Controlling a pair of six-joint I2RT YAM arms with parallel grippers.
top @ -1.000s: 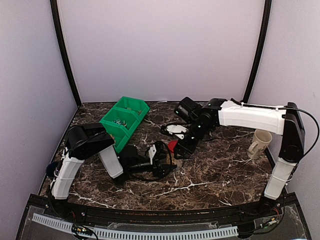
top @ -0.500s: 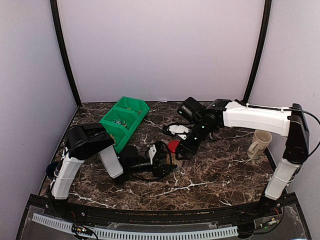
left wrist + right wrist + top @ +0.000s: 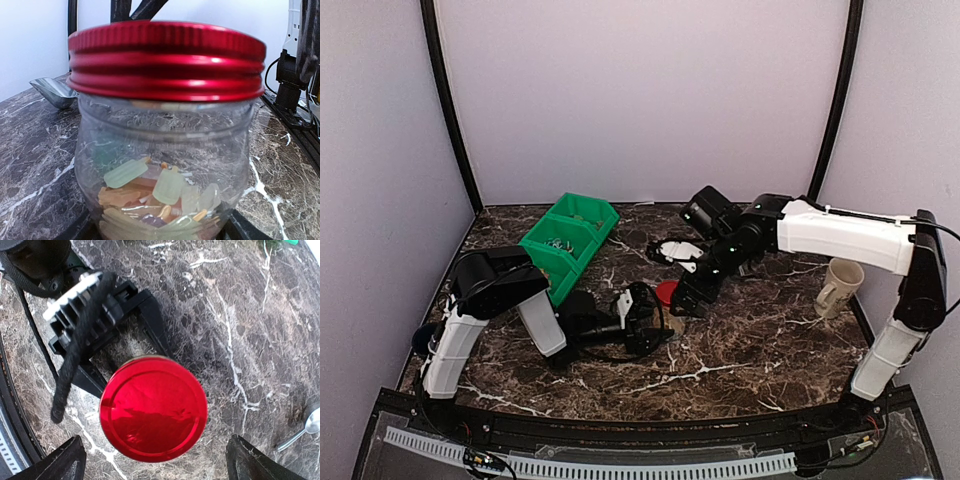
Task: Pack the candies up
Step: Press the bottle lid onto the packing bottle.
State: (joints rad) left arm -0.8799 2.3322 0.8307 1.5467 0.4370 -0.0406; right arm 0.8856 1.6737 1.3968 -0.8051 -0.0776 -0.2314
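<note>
Candies [image 3: 150, 195] in jar [image 3: 165, 145], jar body gripped by left jaws. Red lid [image 3: 153, 407] on jar mouth, straight below right jaws, spread wide, clear of rim. Axis vertical; right arm nearer.

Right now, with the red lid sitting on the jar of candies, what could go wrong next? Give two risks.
1. The lid looks slightly tilted on the jar, perhaps not screwed down. The open right fingers flank it closely and could knock it off when lifting away.
2. The left fingers seem to grip the jar low down. A bump at the top might tip it and spill the candies.
</note>
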